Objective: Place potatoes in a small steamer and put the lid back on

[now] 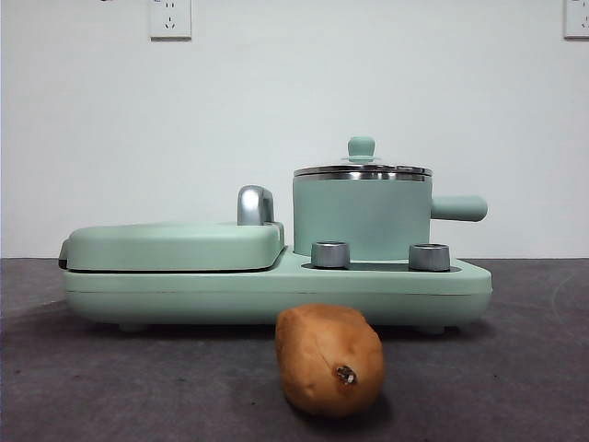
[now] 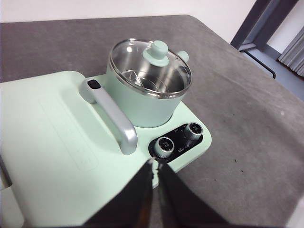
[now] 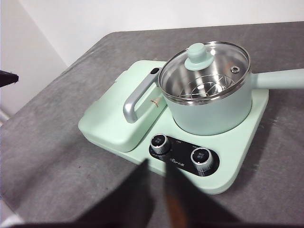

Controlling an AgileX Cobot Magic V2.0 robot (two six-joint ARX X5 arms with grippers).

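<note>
An orange-brown potato (image 1: 329, 361) lies on the grey table in front of the appliance, its dark stem scar facing the front camera. The mint green steamer pot (image 1: 362, 219) stands on the right of the base, its side handle (image 1: 458, 208) pointing right. The glass lid (image 1: 362, 170) with a green knob sits on it; a steel rack shows through the lid (image 2: 151, 66) (image 3: 205, 71). My left gripper (image 2: 156, 164) hangs high over the base's front edge, shut and empty. My right gripper (image 3: 156, 165) hangs high in front of the dials, jaws together; a sliver of potato (image 3: 173, 209) shows below it.
A flat mint griddle cover (image 1: 175, 244) with a chrome handle (image 1: 255, 204) fills the left of the base (image 1: 276, 293). Two steel dials (image 1: 330, 254) (image 1: 429, 257) stand in front of the pot. The table edge and floor lie beyond the pot in the left wrist view.
</note>
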